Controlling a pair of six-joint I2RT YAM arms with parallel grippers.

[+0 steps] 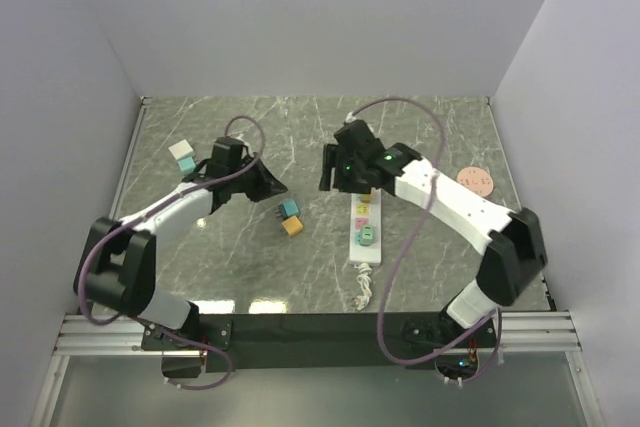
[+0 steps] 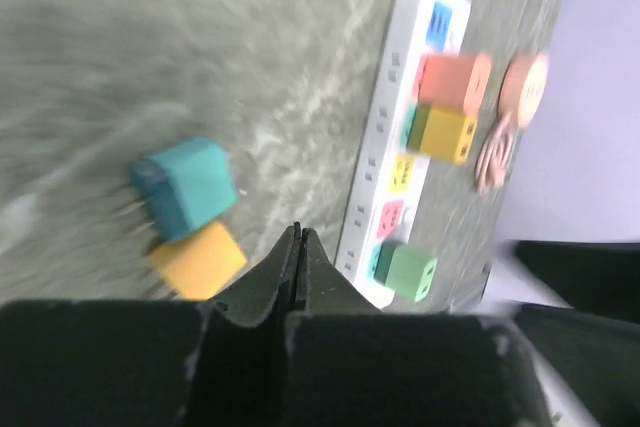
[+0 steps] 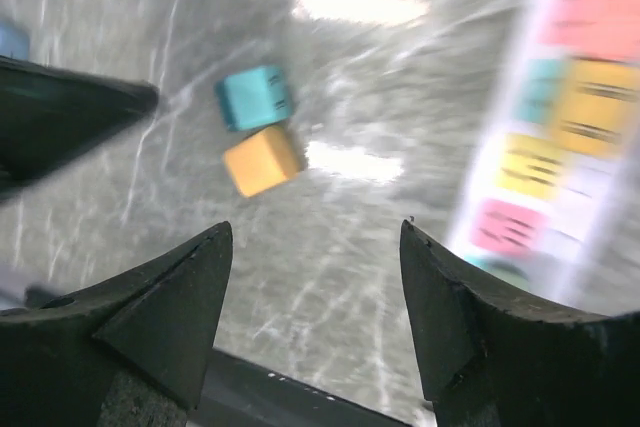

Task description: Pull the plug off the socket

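Observation:
The socket (image 1: 366,253) is a long white strip lying right of the table's middle, and its short cord runs toward the near edge. In the left wrist view the socket (image 2: 372,147) carries three plugs: a coral one (image 2: 452,80), a yellow one (image 2: 443,133) and a green one (image 2: 410,269). My right gripper (image 1: 330,175) hovers left of the strip's far end. It stands open (image 3: 315,237) over bare table with nothing between its fingers. The socket (image 3: 585,179) is a blur at that view's right edge. My left gripper (image 1: 275,185) is shut and empty (image 2: 298,232).
A loose teal cube (image 1: 289,210) and an orange cube (image 1: 292,227) lie together between the two grippers. A white and teal block (image 1: 182,155) sits at the far left. A pink disc (image 1: 476,181) lies right of the right arm. Grey walls close in three sides of the table.

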